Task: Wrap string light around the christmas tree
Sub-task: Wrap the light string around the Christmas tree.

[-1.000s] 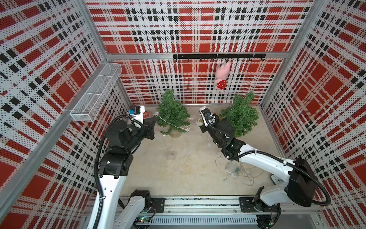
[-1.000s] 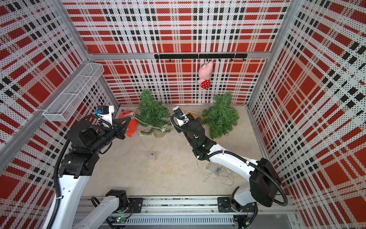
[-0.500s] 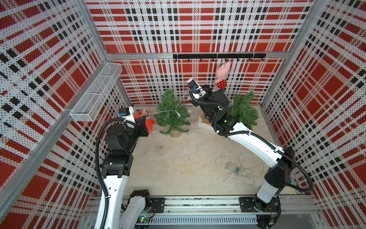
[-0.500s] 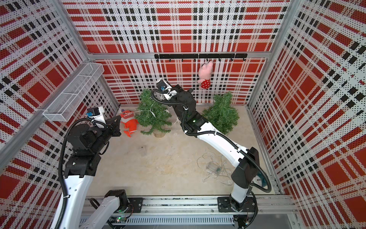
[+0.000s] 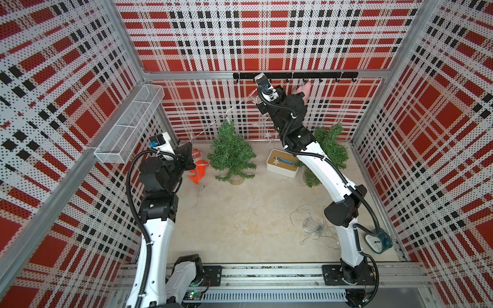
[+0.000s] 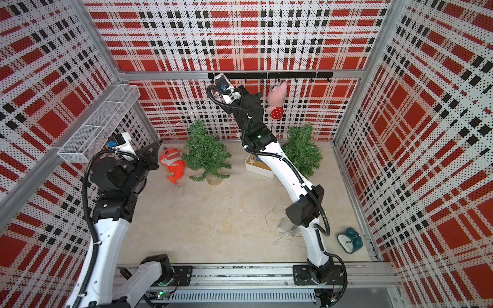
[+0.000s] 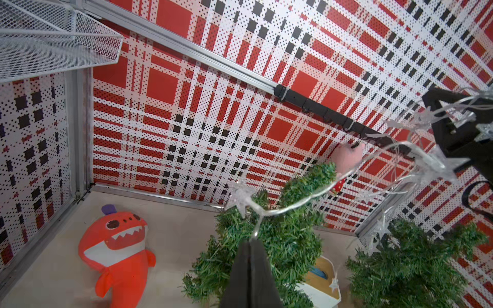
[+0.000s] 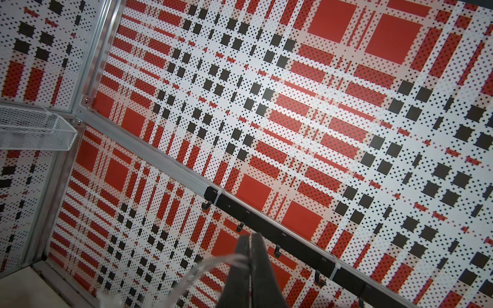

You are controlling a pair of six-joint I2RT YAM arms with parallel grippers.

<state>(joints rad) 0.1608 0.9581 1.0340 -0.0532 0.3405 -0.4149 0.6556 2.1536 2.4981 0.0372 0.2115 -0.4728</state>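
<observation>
Holding the string light [image 7: 293,206] stretched above the christmas tree [image 5: 232,157], you had your left claw [image 7: 250,243] and right claw [image 8: 250,236] both pinched on it. Next, I think, you needed to loop it down around the tree.

Right arm [image 5: 320,172] stretched high toward back, right fingers [image 8: 260,261] pinched together; left arm [image 5: 157,240] raised less high, left fingers [image 7: 241,262] pinched together.
</observation>
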